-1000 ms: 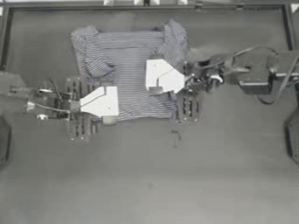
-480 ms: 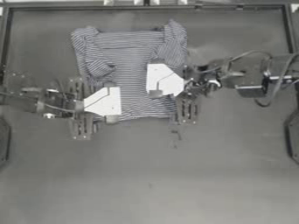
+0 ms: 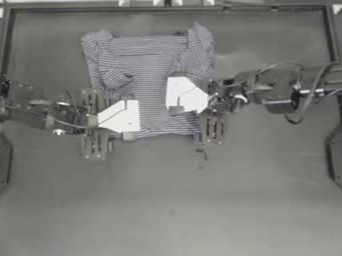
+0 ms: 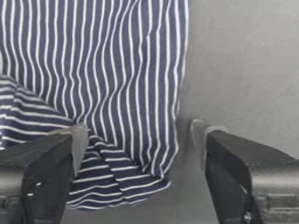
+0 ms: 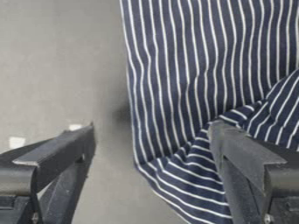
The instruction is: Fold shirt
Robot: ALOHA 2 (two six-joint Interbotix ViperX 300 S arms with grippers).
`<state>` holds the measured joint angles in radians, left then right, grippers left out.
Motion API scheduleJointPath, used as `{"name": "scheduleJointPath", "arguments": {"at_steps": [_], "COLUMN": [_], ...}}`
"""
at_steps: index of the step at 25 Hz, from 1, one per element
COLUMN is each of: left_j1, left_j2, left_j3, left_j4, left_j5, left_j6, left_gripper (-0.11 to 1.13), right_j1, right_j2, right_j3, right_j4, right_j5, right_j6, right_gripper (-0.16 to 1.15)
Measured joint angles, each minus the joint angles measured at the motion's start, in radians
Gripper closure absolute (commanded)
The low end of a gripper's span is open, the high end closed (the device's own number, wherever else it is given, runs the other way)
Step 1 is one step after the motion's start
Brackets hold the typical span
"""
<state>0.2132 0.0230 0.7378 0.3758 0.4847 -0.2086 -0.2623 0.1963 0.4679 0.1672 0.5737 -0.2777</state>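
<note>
Hands have barely shifted: left hand point(image 4: 137, 144) and right hand point(image 5: 152, 140) gape wide, holding nothing. Each straddles a lower corner of the shirt point(image 3: 143, 70) on the counter point(image 3: 174, 200). No writing is readable.

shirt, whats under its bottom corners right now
The bare table shows beside each bottom corner of the shirt. The left gripper and right gripper stand open over those corners. Anything beneath the cloth is covered.

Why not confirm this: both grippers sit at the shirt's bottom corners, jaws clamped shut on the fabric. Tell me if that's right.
Not quite. Both wrist views show the jaws open, straddling the shirt corners, not clamped. The left gripper and right gripper do sit at the bottom corners.
</note>
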Motion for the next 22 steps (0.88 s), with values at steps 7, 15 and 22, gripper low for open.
{"name": "scheduleJointPath", "arguments": {"at_steps": [7,15,22], "left_j1": [0.009,0.02,0.02], "left_j2": [0.008,0.023,0.034], "left_j3": [0.0,0.0,-0.002], "left_j4": [0.003,0.003,0.005], "left_j5": [0.0,0.003,0.006], "left_j6": [0.0,-0.002,-0.002], "left_gripper": [0.08,0.39,0.7], "right_j1": [-0.002,-0.009,-0.018], "right_j2": [0.018,0.04,0.06], "right_j3": [0.0,-0.006,-0.011], "right_j4": [0.0,-0.031,-0.061], "right_j5": [-0.005,-0.011,-0.014], "right_j6": [0.0,0.017,0.061], "right_gripper": [-0.03,0.05,0.36]}}
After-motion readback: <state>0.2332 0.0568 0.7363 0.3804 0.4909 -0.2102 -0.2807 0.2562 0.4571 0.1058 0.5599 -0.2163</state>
